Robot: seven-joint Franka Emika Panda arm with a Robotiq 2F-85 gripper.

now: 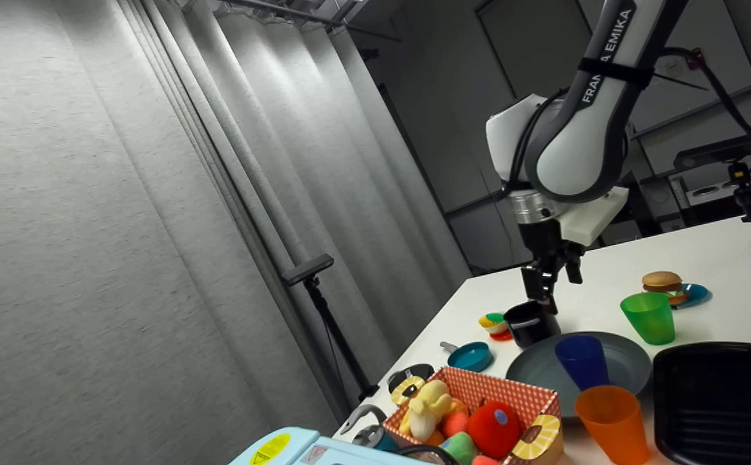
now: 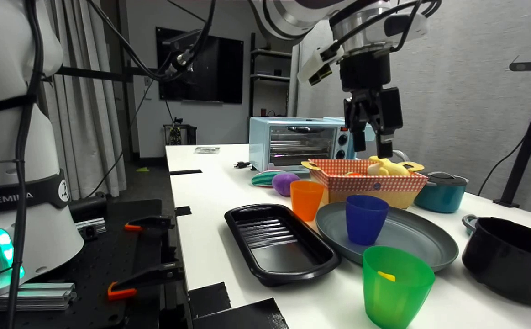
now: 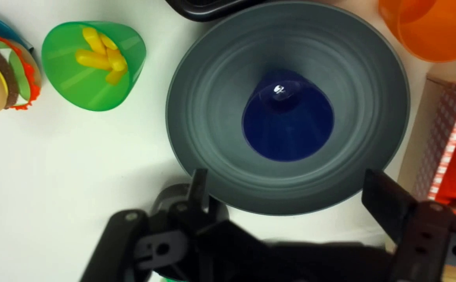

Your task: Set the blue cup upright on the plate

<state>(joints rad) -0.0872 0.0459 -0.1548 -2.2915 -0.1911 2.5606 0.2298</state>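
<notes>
The dark blue cup stands upright on the grey-blue plate, its wide mouth up. Both also show in an exterior view, the cup near the middle of the plate. In the wrist view I look down into the cup, near the middle of the plate. My gripper is open, its fingers wide apart with nothing between them. In both exterior views the gripper hangs well above the table, apart from the cup and plate.
A green cup with yellow pieces, an orange cup and a black tray stand close around the plate. A black pot and a checked basket of toys are beside it. A toy burger lies farther off.
</notes>
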